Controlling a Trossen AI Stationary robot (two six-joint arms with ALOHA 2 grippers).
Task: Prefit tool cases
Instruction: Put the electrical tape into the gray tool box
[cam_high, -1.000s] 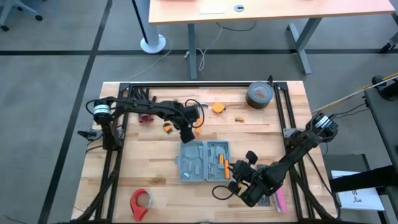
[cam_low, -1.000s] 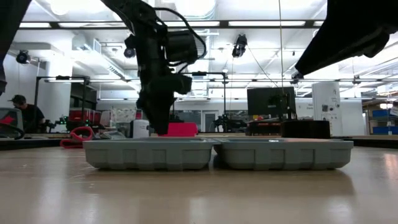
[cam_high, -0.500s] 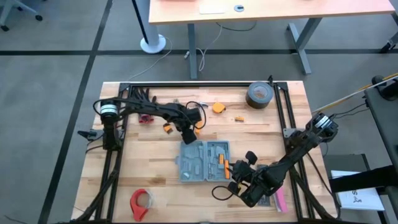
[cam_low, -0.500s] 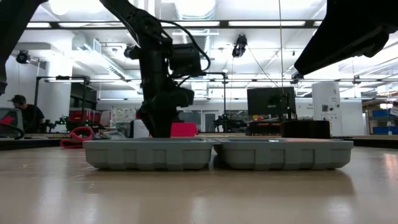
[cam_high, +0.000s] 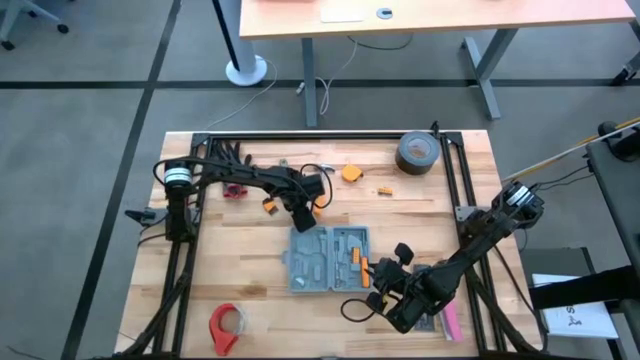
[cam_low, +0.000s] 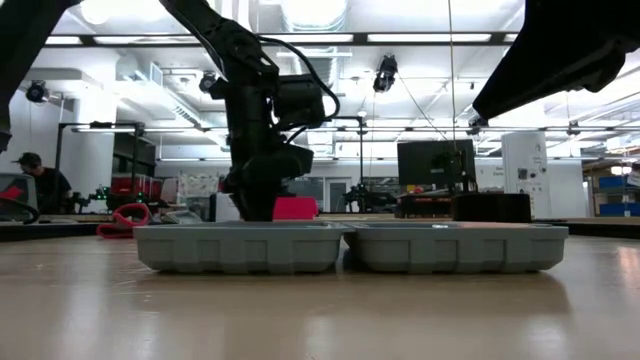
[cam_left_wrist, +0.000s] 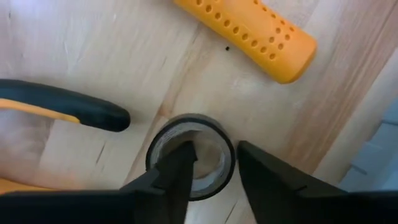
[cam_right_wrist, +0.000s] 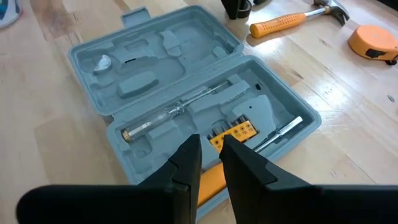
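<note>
Left gripper (cam_left_wrist: 211, 165), jaws straddling the wall of a small grey ring (cam_left_wrist: 191, 163) on the tabletop (cam_high: 230, 260), one finger inside and one outside, not yet clamped, just beyond the far edge of the open blue-grey tool case (cam_high: 328, 257). An orange perforated handle (cam_left_wrist: 249, 32) and a black-and-orange grip (cam_left_wrist: 59, 109) lie near the ring. Right gripper (cam_right_wrist: 210, 163) hovers at the case's near right side, jaws nearly closed above an orange tool (cam_right_wrist: 208, 183); the case lies open before it at the tabletop's centre.
</note>
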